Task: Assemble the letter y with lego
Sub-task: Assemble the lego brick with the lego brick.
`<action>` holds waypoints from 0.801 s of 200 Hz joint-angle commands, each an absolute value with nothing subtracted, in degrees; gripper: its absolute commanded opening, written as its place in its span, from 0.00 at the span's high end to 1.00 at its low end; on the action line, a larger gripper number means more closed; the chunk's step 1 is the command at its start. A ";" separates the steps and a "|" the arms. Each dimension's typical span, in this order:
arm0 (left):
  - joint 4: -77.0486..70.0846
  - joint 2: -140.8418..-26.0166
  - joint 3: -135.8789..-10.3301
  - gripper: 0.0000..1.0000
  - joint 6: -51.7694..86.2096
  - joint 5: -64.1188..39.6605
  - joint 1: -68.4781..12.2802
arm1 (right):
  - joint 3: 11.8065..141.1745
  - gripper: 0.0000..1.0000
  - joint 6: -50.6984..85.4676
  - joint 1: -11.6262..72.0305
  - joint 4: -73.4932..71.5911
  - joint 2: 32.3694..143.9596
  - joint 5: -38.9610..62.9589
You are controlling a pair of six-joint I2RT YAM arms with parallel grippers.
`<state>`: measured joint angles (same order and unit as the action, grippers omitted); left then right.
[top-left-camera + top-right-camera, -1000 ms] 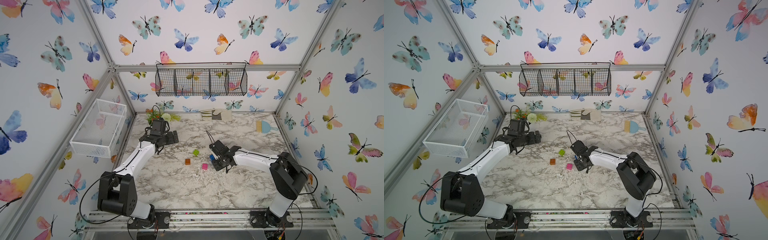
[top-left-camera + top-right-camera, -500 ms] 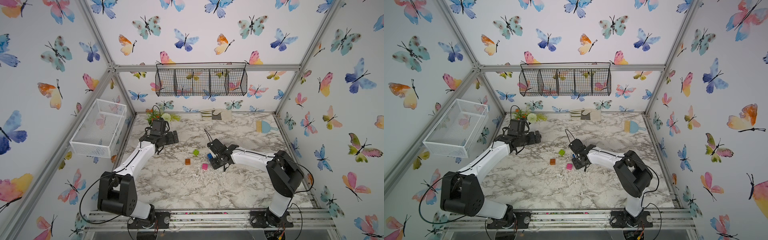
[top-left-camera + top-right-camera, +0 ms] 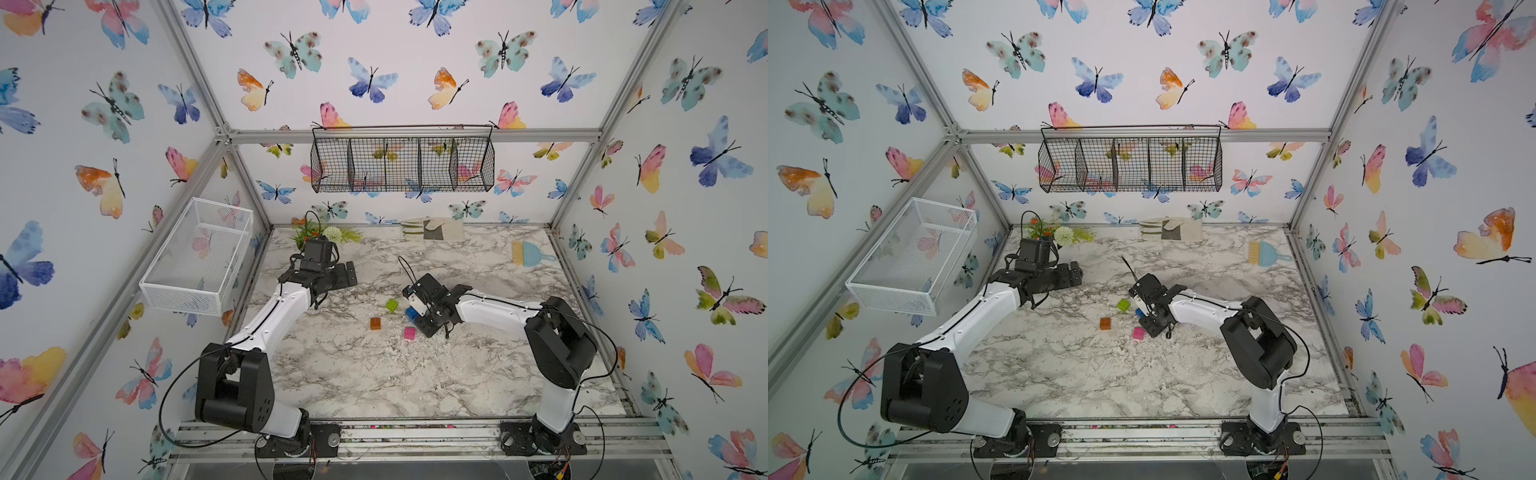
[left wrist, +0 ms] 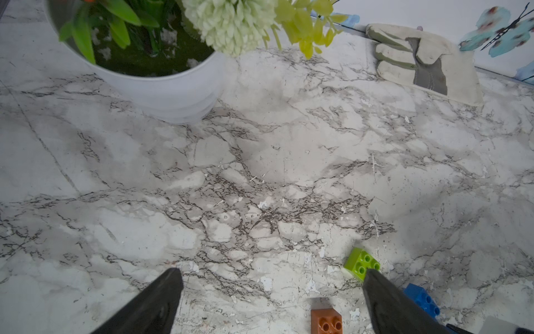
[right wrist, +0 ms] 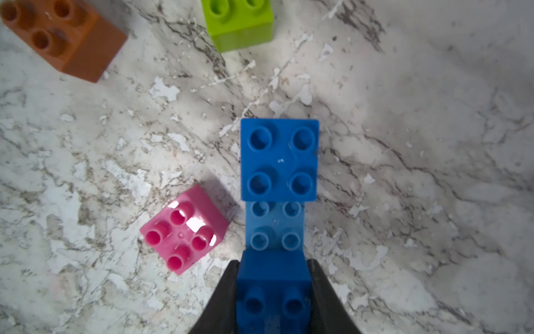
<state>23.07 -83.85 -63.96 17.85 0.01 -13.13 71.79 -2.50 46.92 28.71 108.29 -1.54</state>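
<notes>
Butterfly-papered walls [image 3: 407, 112] enclose a chipped marble-look worktop [image 3: 374, 374]. At its middle the right end effector [image 5: 273, 266] clamps joined blue bricks [image 5: 279, 159]; pink brick [image 5: 185, 228] just beside, orange brick [image 5: 63, 37] and lime green brick [image 5: 239, 23] near. Left end effector [image 4: 271, 272] gapes wide, empty, by a potted plant [image 4: 161, 81].

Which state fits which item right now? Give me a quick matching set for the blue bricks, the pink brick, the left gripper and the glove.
Items:
1. blue bricks
2. pink brick
3. left gripper
4. glove

States:
A. lies by the back wall
B. open, holding nothing
C. clamped in the right gripper
D. loose, beside the blue bricks

Pairs: 1-C; 2-D; 3-B; 4-A
</notes>
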 commanded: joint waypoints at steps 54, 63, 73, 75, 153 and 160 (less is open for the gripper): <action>23.53 -83.36 -65.74 0.02 17.89 0.91 -13.18 | 70.12 0.89 -12.99 45.94 35.90 114.92 0.54; 23.56 -83.39 -65.77 0.02 17.87 0.90 -13.14 | 68.79 0.88 -12.42 45.29 35.12 113.80 1.58; 23.57 -83.28 -65.75 0.02 17.84 1.09 -13.18 | 67.37 0.88 -12.54 44.26 34.82 112.54 3.79; 23.56 -83.29 -65.74 0.01 17.84 1.13 -13.21 | 67.16 0.88 -12.56 44.11 34.85 112.25 4.13; 23.48 -83.55 -65.74 0.02 17.93 0.98 -13.18 | 67.46 0.88 -12.33 41.92 37.35 111.37 6.18; 23.51 -83.58 -65.75 0.02 17.93 0.89 -13.12 | 68.03 0.88 -11.99 41.92 37.47 111.49 5.83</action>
